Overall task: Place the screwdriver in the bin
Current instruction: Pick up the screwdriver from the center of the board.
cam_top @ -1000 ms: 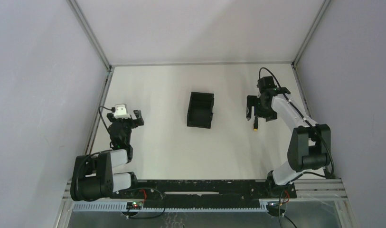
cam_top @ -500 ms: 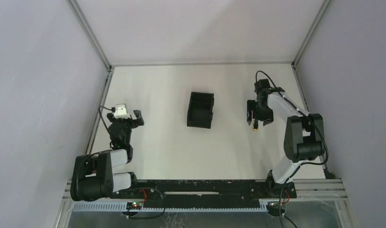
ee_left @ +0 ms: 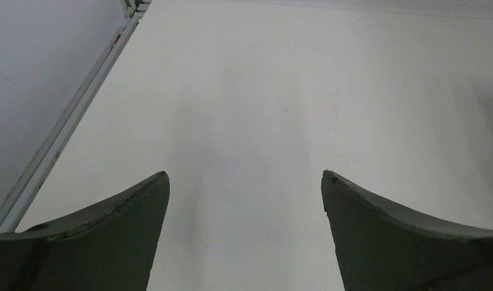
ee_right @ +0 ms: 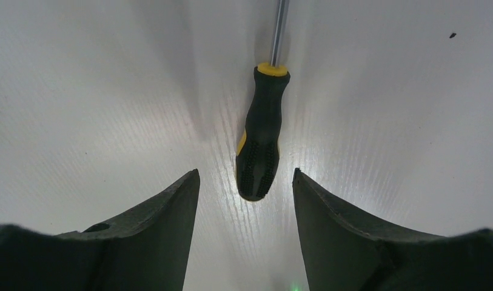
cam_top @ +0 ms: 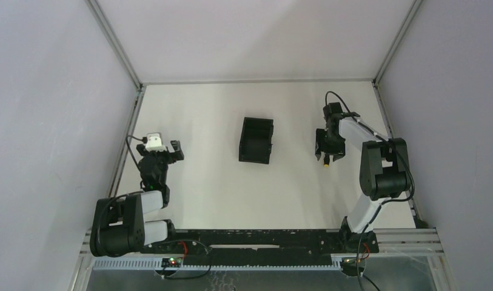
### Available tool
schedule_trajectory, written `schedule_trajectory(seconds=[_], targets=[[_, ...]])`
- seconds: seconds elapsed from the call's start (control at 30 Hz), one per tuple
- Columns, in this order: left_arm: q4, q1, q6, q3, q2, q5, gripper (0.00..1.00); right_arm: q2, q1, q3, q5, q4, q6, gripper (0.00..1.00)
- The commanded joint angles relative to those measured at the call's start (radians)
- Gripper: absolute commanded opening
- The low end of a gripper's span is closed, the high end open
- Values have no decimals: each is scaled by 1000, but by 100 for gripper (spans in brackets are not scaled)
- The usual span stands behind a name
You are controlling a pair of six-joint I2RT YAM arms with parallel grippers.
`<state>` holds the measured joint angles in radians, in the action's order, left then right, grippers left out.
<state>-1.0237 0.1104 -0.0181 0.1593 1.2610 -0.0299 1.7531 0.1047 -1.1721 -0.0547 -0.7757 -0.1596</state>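
Start at the bottom of the overhead frame. Your left gripper hangs released at the lower left, its 2 fingers spread wide over bare table with nothing between them; it plays no part yet.

Further up on the right, the right gripper has settled lower over the screwdriver during the last second, with the right arm folded in closer. Its jaws have also narrowed. They now flank the butt of the black and yellow handle, but a sliver of table shows on each side, so it is not clenched and the tool lies flat, not yet held. My read is that the grasp is about to land; the carry is still to do.

The bin sits in the middle of the overhead frame, well apart to the left of the screwdriver, open side up and seemingly holding nothing.

Only the right wrist view shows you those gaps and the shaft running off the top edge. Overhead, the gripper hides all but the handle's tip. Only the overhead view shows the bin.
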Motion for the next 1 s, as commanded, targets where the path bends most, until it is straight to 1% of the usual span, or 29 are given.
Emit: schedule_trajectory(seconds=[0.0, 0.2, 0.43, 0.53, 0.7, 0.83, 0.97], targets=[[-72, -5, 15, 9, -6, 0, 100, 12, -5, -11, -3, 40, -27, 66], [-72, -4, 15, 10, -6, 1, 100, 22, -21, -7, 1, 51, -38, 61], [-72, -4, 15, 10, -6, 0, 100, 35, -32, 14, 4, 69, -44, 59], [-72, -5, 15, 10, -7, 1, 100, 42, -34, 18, 8, 74, -46, 57], [-72, -4, 15, 9, -6, 1, 100, 55, -36, 18, 14, 76, -44, 49], [-72, -4, 15, 10, -6, 1, 100, 60, -39, 18, 15, 79, -43, 46], [-71, -4, 15, 10, -7, 1, 100, 70, -39, 18, 19, 80, -42, 40]])
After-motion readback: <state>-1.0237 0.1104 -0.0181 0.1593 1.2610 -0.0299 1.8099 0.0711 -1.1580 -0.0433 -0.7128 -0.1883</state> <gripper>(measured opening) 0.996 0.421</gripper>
